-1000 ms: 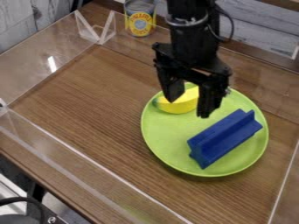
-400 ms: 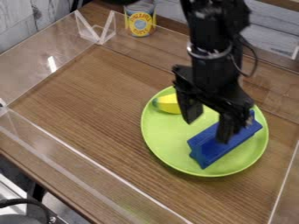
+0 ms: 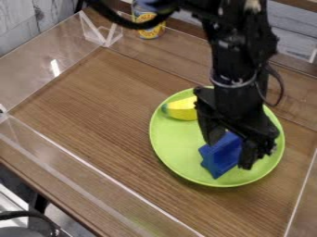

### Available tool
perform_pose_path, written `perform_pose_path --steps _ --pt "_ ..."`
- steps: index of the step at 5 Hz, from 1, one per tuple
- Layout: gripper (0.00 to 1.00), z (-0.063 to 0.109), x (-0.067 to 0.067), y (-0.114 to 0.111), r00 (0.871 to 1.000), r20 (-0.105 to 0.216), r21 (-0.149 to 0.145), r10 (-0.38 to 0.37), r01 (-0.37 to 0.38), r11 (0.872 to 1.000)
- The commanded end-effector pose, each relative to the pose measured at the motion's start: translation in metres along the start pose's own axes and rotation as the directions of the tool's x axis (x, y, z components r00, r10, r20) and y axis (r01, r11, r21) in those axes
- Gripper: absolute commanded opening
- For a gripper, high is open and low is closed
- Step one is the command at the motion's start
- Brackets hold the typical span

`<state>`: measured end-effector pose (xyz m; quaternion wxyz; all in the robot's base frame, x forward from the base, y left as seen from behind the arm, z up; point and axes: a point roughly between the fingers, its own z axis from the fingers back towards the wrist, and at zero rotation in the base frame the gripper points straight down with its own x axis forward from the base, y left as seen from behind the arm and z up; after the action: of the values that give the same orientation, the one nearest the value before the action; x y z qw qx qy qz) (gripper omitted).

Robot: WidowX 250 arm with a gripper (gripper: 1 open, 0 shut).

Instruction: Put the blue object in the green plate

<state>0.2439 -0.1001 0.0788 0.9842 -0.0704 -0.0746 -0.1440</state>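
Observation:
The blue object (image 3: pixel 223 153) lies on the right half of the green plate (image 3: pixel 172 146), a round lime-green plate on the wooden table. The black arm reaches down from above, and its gripper (image 3: pixel 238 143) is open and low over the blue object. Its dark fingers (image 3: pixel 257 146) stand on either side of the block and hide the block's far right end. I cannot tell whether the fingers touch the block. A yellow wedge-shaped piece (image 3: pixel 181 109) rests on the plate's back left part, behind the gripper.
Clear acrylic walls (image 3: pixel 50 69) enclose the wooden tabletop (image 3: pixel 99 102). A yellow container (image 3: pixel 151 26) and a clear folded stand (image 3: pixel 99 32) are at the back edge. The plate lies near the right wall.
The gripper has moved from above the yellow piece to the right and toward the front, and has come down over the blue object. It has stayed open; the block has not moved.

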Motion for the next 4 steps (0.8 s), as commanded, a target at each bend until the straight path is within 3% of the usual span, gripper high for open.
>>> perform_pose_path --steps 1,4 --pt "1.00 -0.001 0.005 -0.001 0.999 0.044 -0.001 -0.014 0.015 1.000" --pt "1.00 -0.011 0.005 0.001 0.997 0.083 0.003 -0.008 0.008 1.000"
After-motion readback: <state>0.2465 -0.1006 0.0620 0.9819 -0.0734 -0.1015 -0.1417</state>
